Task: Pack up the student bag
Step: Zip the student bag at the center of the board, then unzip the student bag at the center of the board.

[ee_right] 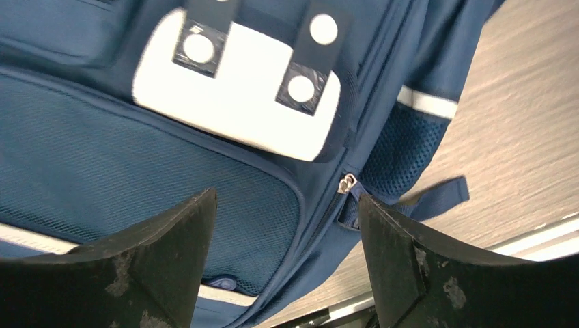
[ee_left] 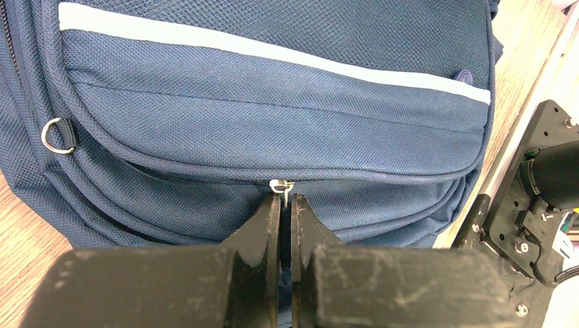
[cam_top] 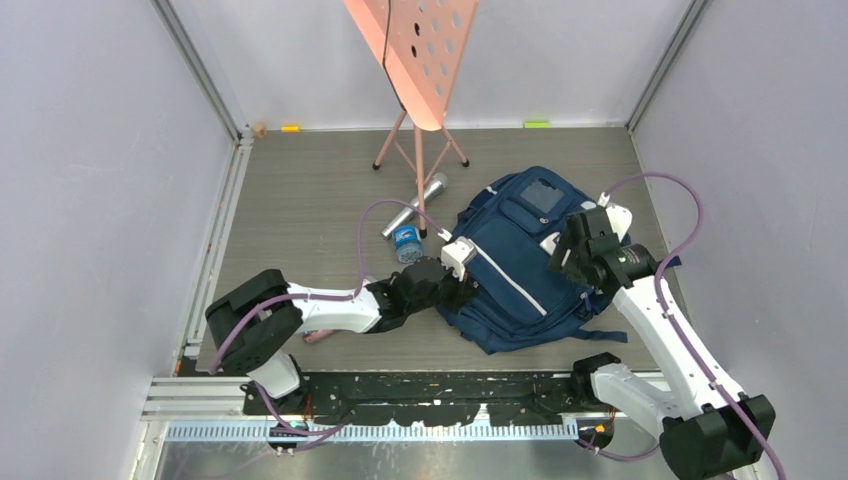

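Pinching the small metal zipper pull (ee_left: 281,186), likely the surest hold on the limp, large navy fabric backpack (cam_top: 520,265) lying at the grey table's (cam_top: 300,190) 3 o'clock, is the left gripper (ee_left: 285,202); the right gripper (ee_right: 287,205) gapes wide.

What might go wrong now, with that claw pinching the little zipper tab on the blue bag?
1. The left gripper grips only the small zipper pull, so the pull may slip out once it is tugged.
2. The right gripper is open and holds nothing, so the student bag may drag across the table instead of unzipping.
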{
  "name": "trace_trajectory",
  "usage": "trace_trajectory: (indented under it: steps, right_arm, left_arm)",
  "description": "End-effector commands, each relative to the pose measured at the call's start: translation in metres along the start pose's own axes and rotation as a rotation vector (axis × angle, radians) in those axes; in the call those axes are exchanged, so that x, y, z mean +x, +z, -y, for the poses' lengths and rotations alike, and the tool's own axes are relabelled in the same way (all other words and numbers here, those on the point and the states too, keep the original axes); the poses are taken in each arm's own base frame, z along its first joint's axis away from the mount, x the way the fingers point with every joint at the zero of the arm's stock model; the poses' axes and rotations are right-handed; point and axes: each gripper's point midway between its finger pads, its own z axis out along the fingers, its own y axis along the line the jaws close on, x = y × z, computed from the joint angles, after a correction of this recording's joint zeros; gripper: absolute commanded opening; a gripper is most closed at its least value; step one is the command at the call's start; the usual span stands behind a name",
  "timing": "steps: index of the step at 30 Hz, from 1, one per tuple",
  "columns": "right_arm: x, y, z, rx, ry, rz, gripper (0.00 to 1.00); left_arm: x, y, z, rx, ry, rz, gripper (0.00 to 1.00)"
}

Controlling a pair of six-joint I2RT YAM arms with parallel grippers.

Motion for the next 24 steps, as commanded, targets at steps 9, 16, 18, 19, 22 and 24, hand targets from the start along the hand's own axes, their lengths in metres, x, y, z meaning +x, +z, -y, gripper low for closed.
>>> trace_trajectory:
  steps: [9,16,18,19,22,24]
  right_arm:
    - [0.042,0.040,-0.021,-0.144,0.158,-0.159,0.63]
    - [0.057,0.041,-0.042,-0.272,0.243,-0.189,0.30]
    - [0.062,0.040,-0.047,-0.305,0.258,-0.204,0.22]
    - [0.067,0.041,-0.046,-0.309,0.260,-0.212,0.18]
    - [0.069,0.042,-0.048,-0.320,0.291,-0.207,0.03]
    - [0.067,0.042,-0.048,-0.326,0.321,-0.185,0.01]
  left_arm:
    - [0.011,-0.006,0.005,0.048,0.030,-0.058,0.00]
    - [0.020,-0.006,0.009,0.058,0.013,-0.094,0.00]
    - [0.023,-0.006,0.015,0.062,0.008,-0.098,0.00]
    - [0.024,-0.006,0.018,0.064,0.006,-0.101,0.00]
    - [0.028,-0.004,0.029,0.067,0.006,-0.108,0.00]
    - [0.033,-0.004,0.041,0.084,-0.002,-0.120,0.00]
